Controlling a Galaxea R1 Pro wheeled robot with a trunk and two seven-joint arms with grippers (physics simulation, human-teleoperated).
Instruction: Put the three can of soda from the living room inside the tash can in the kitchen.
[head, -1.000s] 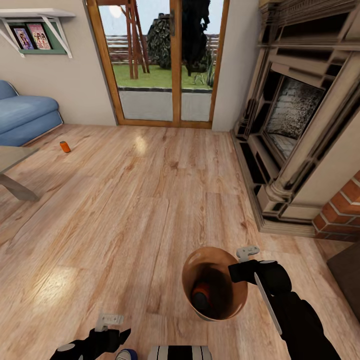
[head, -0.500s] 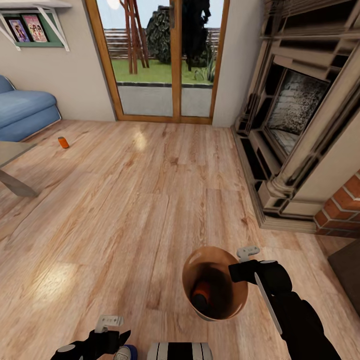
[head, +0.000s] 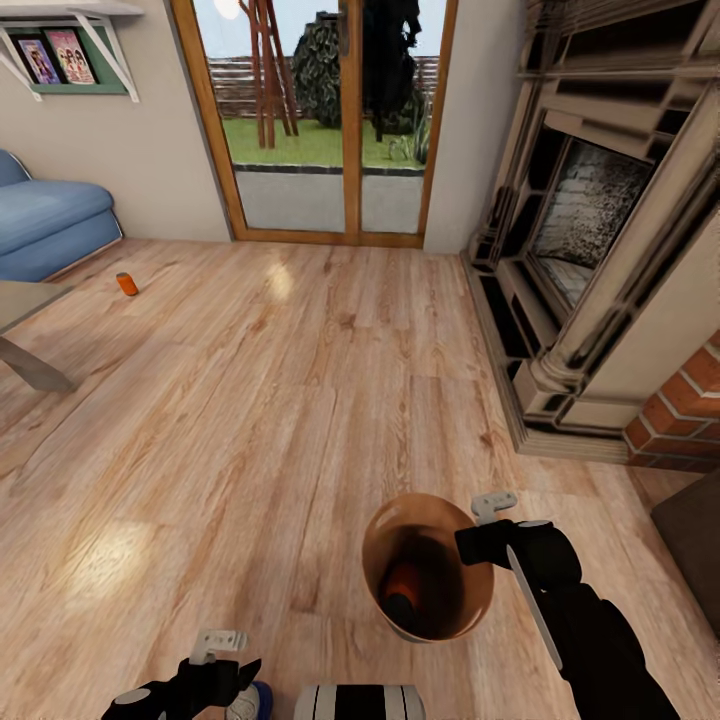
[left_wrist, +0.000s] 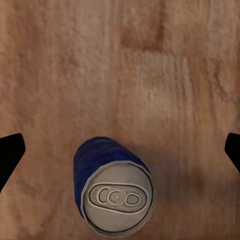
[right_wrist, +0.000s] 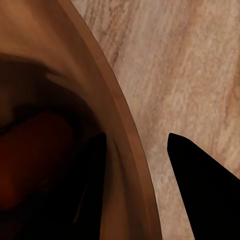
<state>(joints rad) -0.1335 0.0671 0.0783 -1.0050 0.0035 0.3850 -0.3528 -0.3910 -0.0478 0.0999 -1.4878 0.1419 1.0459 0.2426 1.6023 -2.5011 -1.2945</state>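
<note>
— Left wrist view: the blue can (left_wrist: 112, 187) stands upright on the wood floor (left_wrist: 125, 65), silver top up, between the wide-open left gripper (left_wrist: 120, 150), which holds nothing.

— Light, thin-walled, slick, I'd guess; take it mid-body (gently).

— The right gripper (head: 478, 525) pinches the bin (head: 428, 568) by its rim, an orange can (head: 403, 583) inside.

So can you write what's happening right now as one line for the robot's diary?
right gripper: shut on trash can rim | orange can inside | left gripper: open above standing blue can | another orange can on floor near sofa
</note>
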